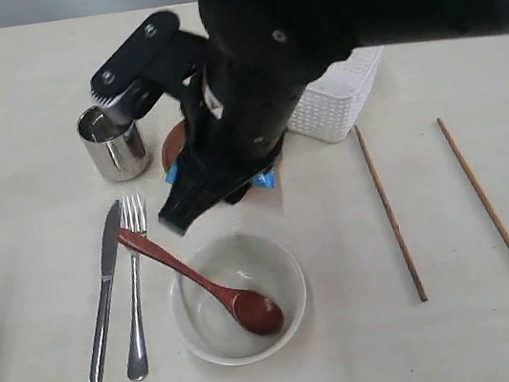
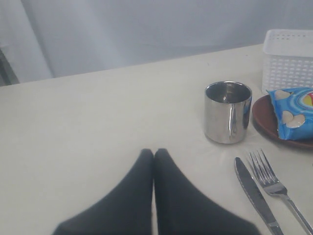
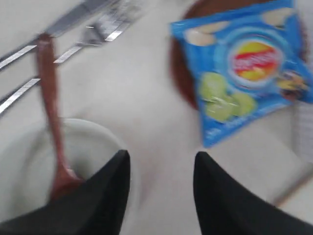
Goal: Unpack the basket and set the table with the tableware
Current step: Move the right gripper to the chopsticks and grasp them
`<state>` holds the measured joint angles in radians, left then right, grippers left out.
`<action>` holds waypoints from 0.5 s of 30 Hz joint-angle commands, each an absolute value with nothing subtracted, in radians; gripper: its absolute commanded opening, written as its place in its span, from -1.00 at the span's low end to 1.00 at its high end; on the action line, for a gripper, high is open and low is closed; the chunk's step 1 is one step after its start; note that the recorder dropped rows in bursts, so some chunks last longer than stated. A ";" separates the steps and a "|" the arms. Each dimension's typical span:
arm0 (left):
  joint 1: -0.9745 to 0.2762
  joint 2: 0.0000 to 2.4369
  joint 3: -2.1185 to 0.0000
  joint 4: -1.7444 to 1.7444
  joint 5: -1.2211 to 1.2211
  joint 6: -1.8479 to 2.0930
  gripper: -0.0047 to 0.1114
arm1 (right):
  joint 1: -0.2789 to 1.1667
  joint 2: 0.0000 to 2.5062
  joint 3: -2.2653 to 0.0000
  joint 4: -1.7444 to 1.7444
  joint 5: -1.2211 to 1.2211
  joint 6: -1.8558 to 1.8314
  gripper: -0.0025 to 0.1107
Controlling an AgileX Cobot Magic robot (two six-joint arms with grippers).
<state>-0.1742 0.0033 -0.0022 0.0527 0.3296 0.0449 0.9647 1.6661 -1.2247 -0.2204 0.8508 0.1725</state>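
1. Right arm comes in from the top right of the exterior view and slopes down steeply. It covers most of the plate [image 1: 174, 151].
2. Right gripper [image 3: 161, 156] points down at the surface [image 1: 32, 255], well above it, at the near side of the plate. Fingers are spread with nothing between them. The right wrist view is blurred.
3. Left gripper [image 2: 154, 152]: fingers are pressed together and hold nothing, well above the surface and aimed left of the cup [image 2: 227, 111]. It is not seen in the exterior view, so I can't place it relative to the bowl.
4. Spoon [image 1: 200, 277]: its head lies inside the bowl. Its handle leans over the bowl's left rim, and the end reaches the fork tines.
5. Fork [image 1: 135, 287] is just left of the bowl, and the knife [image 1: 104, 294] lies beside it one step further left. The two are roughly parallel.
6. Cup stands upright beyond the bowl, to the left.
7. Plate is beyond the bowl, with the blue chip bag [image 3: 244, 68] lying on it.
8. Basket [image 1: 341, 95] is beyond the bowl, to the right, partly under the arm.
9. First chopstick [image 1: 390, 214] is right of the bowl. Second chopstick [image 1: 488, 203] is further right, well apart from the first.
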 commanded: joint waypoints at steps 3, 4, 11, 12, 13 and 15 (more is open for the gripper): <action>-0.172 0.000 0.000 0.051 0.322 0.044 -0.92 | 0.784 1.619 -1.216 -0.442 1.059 0.434 -0.23; -0.172 0.000 0.000 0.051 0.322 0.044 -0.92 | 0.742 1.619 -1.208 -0.398 1.053 0.428 -0.23; -0.172 0.000 0.000 0.051 0.322 0.044 -0.92 | 0.461 1.642 -1.037 0.000 0.848 0.189 -0.23; -0.172 0.000 0.000 0.051 0.322 0.044 -0.92 | 0.440 1.651 -1.011 0.027 0.819 0.171 -0.23; -0.172 0.000 0.000 0.051 0.322 0.044 -0.92 | 0.422 1.663 -0.988 0.030 0.793 0.167 -0.23; -0.172 0.000 0.000 0.051 0.322 0.044 -0.92 | 0.397 1.692 -0.962 0.025 0.760 0.167 -0.23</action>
